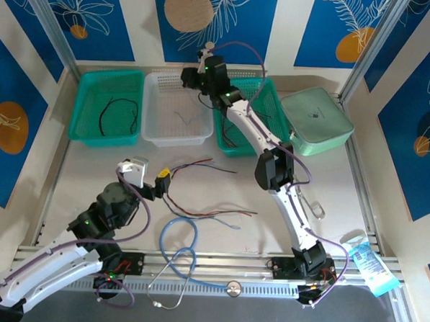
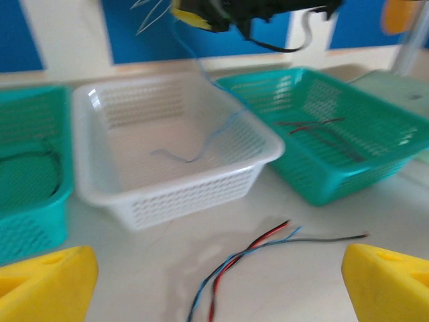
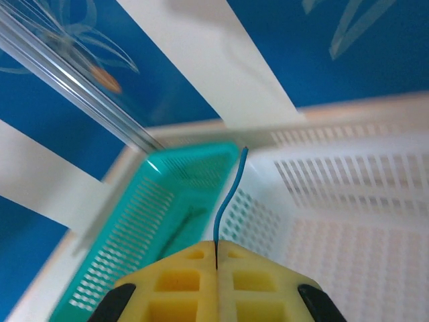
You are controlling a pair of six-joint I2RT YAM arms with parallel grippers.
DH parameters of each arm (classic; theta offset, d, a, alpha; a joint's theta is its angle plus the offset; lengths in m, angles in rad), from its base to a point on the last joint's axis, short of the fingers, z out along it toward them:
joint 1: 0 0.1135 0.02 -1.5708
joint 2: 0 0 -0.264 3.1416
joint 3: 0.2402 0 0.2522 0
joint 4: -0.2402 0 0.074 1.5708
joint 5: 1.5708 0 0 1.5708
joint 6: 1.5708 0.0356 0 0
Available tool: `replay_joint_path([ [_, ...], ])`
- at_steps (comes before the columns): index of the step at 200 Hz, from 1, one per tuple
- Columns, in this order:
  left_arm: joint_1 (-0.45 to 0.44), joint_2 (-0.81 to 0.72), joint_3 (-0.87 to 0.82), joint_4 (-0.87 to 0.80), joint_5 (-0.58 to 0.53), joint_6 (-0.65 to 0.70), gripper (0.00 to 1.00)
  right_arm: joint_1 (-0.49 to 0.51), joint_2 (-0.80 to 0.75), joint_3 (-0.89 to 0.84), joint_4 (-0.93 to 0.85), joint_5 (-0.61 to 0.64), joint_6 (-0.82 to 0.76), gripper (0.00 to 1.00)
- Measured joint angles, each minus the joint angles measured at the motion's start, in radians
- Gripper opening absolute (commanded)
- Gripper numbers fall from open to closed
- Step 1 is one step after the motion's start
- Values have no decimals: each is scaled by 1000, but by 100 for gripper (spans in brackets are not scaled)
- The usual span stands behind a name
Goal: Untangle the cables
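**A:** Starting on the left: the left green basket (image 1: pixel 83 96) has a black cable (image 1: pixel 120 117) lying in it. So they're sorting by colour?

**B:** Looks that way to me. Just below it in the overhead view, the left hand (image 2: pixel 214 287) is spread wide, with nothing between its yellow fingertips (image 2: pixel 47 282). It sits high over the table (image 1: pixel 329 185), pointed at the loose cables (image 2: pixel 261 241), a red, a blue and a black one running together.

**A:** And the white basket (image 1: pixel 174 139) in the middle?

**B:** That's where the work is. The right hand (image 3: pixel 216 258) is up at the top centre of the overhead view, over the basket's far side. Its fingers are pressed tight together on a thin blue cable (image 3: pixel 228 191). From the left wrist view, that cable hangs down and its lower end curls on the basket floor.

**A:** So it's mid-drop.

**B:** I'd say so. That one strand is free of the bunch and is being put away. Next the right hand needs to part its fingers so the rest falls inside the rim and doesn't drape over it.

**A:** Further right?

**B:** The right green basket (image 1: pixel 272 106) holds red and dark strands. After the drop, I'd expect the left hand to pin the bunch while the other hand draws out a single strand. They cross each other, so it'll need a slow pull.
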Motion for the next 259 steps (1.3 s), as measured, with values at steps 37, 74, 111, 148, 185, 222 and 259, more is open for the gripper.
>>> replay_joint_path([
  [37, 10, 20, 85, -151, -58, -56, 97, 54, 25, -37, -128, 66, 5, 0],
  [74, 11, 52, 103, -224, -57, -87, 97, 105, 45, -37, -195, 99, 2, 0],
  [111, 12, 69, 127, -286, -53, -106, 97, 110, 85, -27, -248, 113, 6, 21],
  [148, 14, 105, 211, -377, -50, -139, 97, 95, 106, 31, -306, 124, -11, 55],
  [185, 15, 131, 263, -446, -29, -172, 97, 85, 37, 42, -322, 119, -26, 60],
  [222, 15, 142, 290, -488, 52, -186, 98, 85, -166, -10, -412, 141, -40, 60],
  [259, 15, 144, 290, -490, 167, -195, 98, 93, -550, -328, -499, 227, -15, 61],
])
